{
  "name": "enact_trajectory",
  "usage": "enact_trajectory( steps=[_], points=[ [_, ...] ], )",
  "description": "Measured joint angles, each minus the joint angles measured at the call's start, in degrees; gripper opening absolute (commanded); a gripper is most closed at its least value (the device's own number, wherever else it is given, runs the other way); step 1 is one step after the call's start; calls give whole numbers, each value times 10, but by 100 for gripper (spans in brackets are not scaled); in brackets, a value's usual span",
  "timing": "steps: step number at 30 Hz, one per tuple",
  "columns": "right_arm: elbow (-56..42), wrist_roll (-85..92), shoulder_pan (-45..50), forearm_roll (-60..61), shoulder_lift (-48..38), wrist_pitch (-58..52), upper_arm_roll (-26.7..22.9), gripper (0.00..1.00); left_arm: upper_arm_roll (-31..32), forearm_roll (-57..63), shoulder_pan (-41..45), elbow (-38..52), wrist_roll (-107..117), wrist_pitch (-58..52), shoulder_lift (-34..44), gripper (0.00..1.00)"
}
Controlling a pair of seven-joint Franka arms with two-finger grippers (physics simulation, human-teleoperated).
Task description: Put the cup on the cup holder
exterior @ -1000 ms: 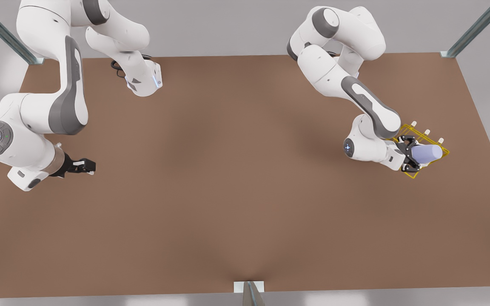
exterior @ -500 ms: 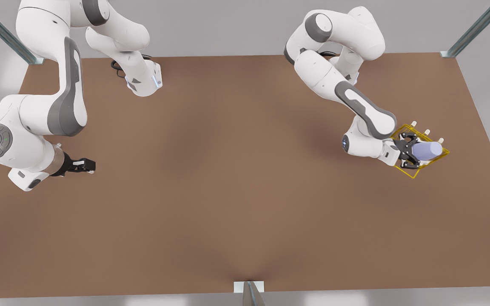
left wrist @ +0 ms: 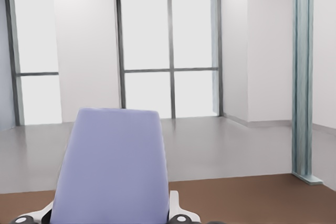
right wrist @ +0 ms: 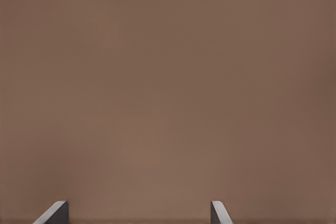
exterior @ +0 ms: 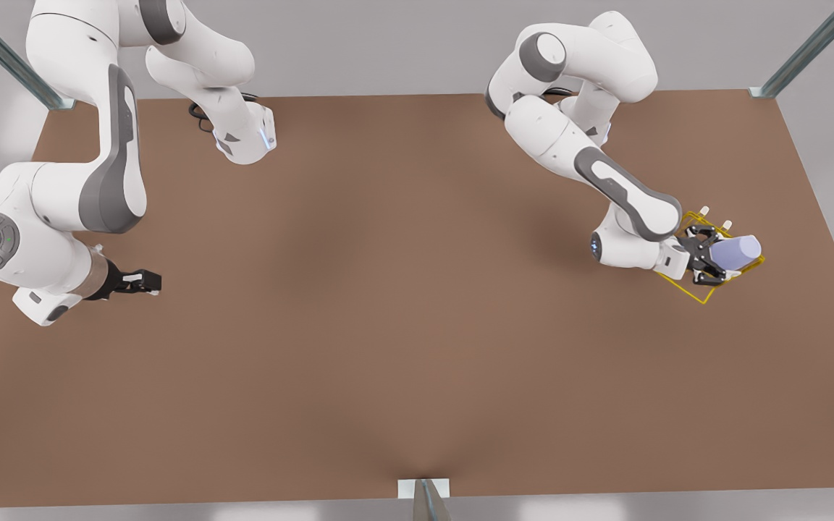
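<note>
Over the one cup holder [exterior: 699,293], the left gripper [exterior: 710,255] grips the one cup [exterior: 735,251], now lifted farther from the table [exterior: 388,325]; the right gripper [exterior: 148,281] waits, fingers [right wrist: 52,214] parted, empty.

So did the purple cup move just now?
Yes. The cup, held in the left gripper, tipped up toward the cup holder's far pegs, now hiding one.

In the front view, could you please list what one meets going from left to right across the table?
Right gripper, open and waiting over the table → left gripper, shut on the cup → the cup, held above the cup holder, whose wire frame spans both.
</note>
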State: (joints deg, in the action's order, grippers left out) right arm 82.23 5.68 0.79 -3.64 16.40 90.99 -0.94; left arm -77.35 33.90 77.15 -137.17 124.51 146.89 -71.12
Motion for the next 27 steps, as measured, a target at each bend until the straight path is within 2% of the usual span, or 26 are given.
enact_trajectory(
  steps=[9, 11, 13, 15, 17, 18, 19, 21, 22, 23, 24, 25, 27],
  points=[
    [1, 0, 0, 0, 1, -1, 0, 100, -8, 28, 16, 0, 33, -3, -2, 100],
    [0, 1, 0, 0, 1, -1, 0, 100, -24, 32, 56, 0, 38, -20, 13, 100],
    [0, 1, 0, 0, 1, -1, 0, 100, -50, 33, 137, 16, 32, -66, 90, 100],
    [0, 1, 0, 0, 1, -1, 0, 100, -19, -27, 163, 169, -7, -178, 241, 100],
    [0, 1, 1, 0, 1, -1, 0, 100, 23, -169, 98, 397, -90, -321, 300, 100],
    [0, 1, 1, 0, 1, -1, 0, 100, 56, -237, 46, 484, -142, -393, 332, 100],
    [0, 1, 1, 0, 1, -1, 0, 100, 132, -291, -34, 549, -199, -459, 377, 100],
    [1, 1, 0, 0, 1, -1, 0, 100, 367, -358, -252, 613, -307, -560, 467, 100],
    [1, 1, 0, 0, 1, -3, -1, 100, 511, -364, -374, 628, -359, -593, 491, 100],
    [1, 1, -1, 0, 1, -3, -1, 100, 626, -352, -469, 626, -413, -615, 508, 100],
    [0, 1, -1, 0, 1, -4, -2, 100, 687, -343, -520, 587, -467, -621, 537, 100],
    [-1, 1, -1, 0, 1, -5, -2, 100, 717, -339, -546, 558, -516, -622, 556, 100],
    [-2, 1, 0, 1, 1, -6, -2, 100, 739, -335, -562, 558, -608, -634, 562, 100]
  ],
)
